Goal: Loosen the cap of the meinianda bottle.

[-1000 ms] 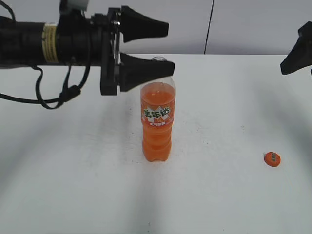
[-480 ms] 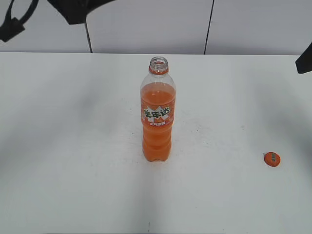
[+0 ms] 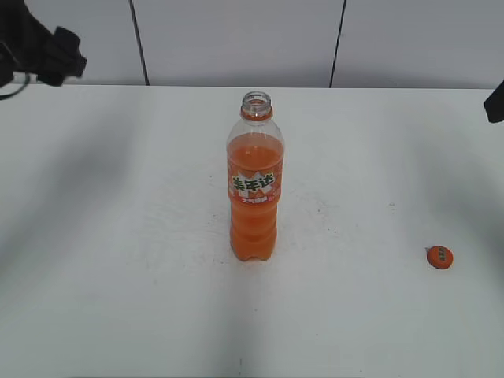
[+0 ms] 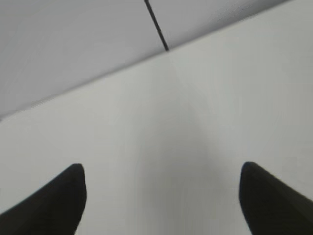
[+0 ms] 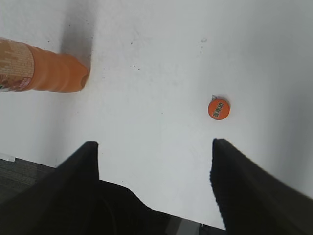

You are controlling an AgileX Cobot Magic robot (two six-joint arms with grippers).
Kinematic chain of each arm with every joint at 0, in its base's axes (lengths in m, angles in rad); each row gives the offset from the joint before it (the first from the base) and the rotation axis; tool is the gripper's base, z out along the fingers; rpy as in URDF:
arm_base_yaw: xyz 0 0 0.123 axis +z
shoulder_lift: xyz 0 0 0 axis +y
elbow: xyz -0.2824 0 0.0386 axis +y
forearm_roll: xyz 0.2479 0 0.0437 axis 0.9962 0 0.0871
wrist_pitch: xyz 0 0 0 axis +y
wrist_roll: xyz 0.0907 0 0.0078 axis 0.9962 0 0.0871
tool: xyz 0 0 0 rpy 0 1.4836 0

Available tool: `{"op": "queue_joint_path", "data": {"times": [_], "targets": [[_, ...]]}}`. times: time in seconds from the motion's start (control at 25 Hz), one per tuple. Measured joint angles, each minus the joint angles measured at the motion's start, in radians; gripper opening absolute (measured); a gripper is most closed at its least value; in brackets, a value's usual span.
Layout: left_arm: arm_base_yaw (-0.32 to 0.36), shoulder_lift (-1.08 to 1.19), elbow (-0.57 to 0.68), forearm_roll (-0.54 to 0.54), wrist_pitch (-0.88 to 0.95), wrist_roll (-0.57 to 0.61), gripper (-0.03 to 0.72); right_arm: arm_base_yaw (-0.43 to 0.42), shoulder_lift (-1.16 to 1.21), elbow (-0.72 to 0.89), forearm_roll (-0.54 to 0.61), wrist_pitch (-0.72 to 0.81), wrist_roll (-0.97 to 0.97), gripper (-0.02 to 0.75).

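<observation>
The meinianda bottle (image 3: 254, 189) stands upright in the middle of the white table, its mouth open with no cap on it. Its lower part also shows in the right wrist view (image 5: 44, 71). The orange cap (image 3: 440, 257) lies on the table at the right, apart from the bottle; it also shows in the right wrist view (image 5: 218, 108). My left gripper (image 4: 161, 169) is open and empty over bare table; only a dark part of that arm (image 3: 43, 51) shows at the top left. My right gripper (image 5: 154, 144) is open and empty, above the table near the cap.
The white table (image 3: 118, 276) ends at a grey panelled wall (image 3: 236, 39) at the back. A dark bit of the right arm (image 3: 496, 102) shows at the right edge.
My left arm has pulled away from the bottle's neck up and to the left, out to the frame's corner. The bottle and the cap have not moved.
</observation>
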State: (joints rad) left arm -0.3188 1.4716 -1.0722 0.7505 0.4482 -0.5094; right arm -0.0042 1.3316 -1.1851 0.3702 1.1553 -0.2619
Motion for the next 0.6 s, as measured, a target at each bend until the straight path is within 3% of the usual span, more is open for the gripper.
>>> {"op": "queue_joint_path", "data": {"times": [0.12,0.2,0.4,0.6], "targets": [[0.0,0.003,-0.028,-0.374,0.124,0.247,0.58,0.0,0.0,0.0,0.0,0.017,0.0,0.532],[0.0,0.003,-0.058,-0.517,0.242,0.331,0.58,0.0,0.0,0.0,-0.008,0.044,0.001,0.532],[0.029,0.002,-0.098,-0.615,0.557,0.378,0.58,0.0,-0.021,0.0,-0.123,0.056,0.049,0.531],[0.084,-0.022,-0.096,-0.634,0.72,0.378,0.58,0.0,-0.122,0.04,-0.164,0.056,0.063,0.531]]}}
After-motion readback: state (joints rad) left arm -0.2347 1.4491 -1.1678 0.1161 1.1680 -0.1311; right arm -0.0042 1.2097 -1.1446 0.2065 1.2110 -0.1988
